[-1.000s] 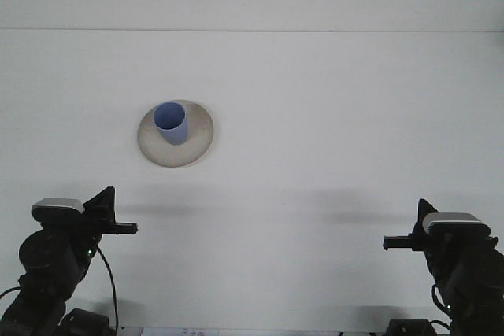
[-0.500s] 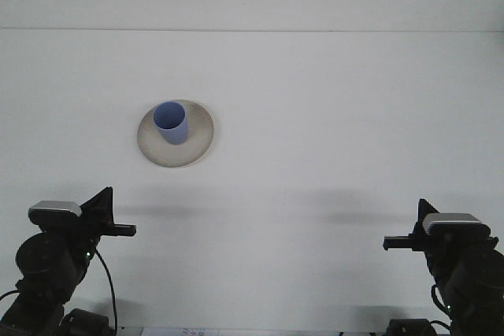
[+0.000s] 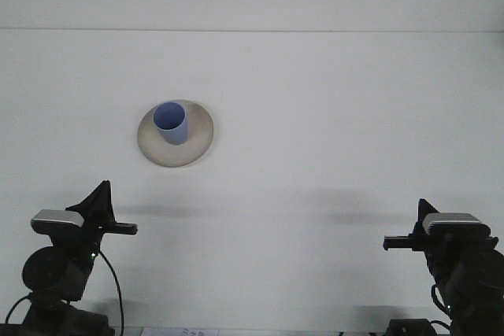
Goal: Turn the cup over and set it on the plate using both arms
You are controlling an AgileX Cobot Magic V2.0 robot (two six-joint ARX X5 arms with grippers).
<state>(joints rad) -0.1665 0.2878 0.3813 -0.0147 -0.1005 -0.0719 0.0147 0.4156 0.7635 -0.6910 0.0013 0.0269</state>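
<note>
Desk [image 3: 331,116]: white, plain surface filling the view, with a pale wall band along the far edge.

Right arm [image 3: 465,269]: black, folded low at the near right corner, grey camera block on top. Its end effector [image 3: 391,242] points inward toward the desk's middle, level with the surface, well apart from the plate. It is closed; it carries nothing visible.

Left arm [image 3: 55,269]: black, folded low at the near left corner, a cable looping beside it. Its end effector [image 3: 126,228] points toward the desk's far edge, roughly level. It is closed; nothing visible in it.

Plate [image 3: 198,141]: round, beige, left of centre, close to the left gripper, far from the right arm.

Cup [image 3: 171,123]: blue, upright, mouth up, standing on the plate toward its far left part.
</note>
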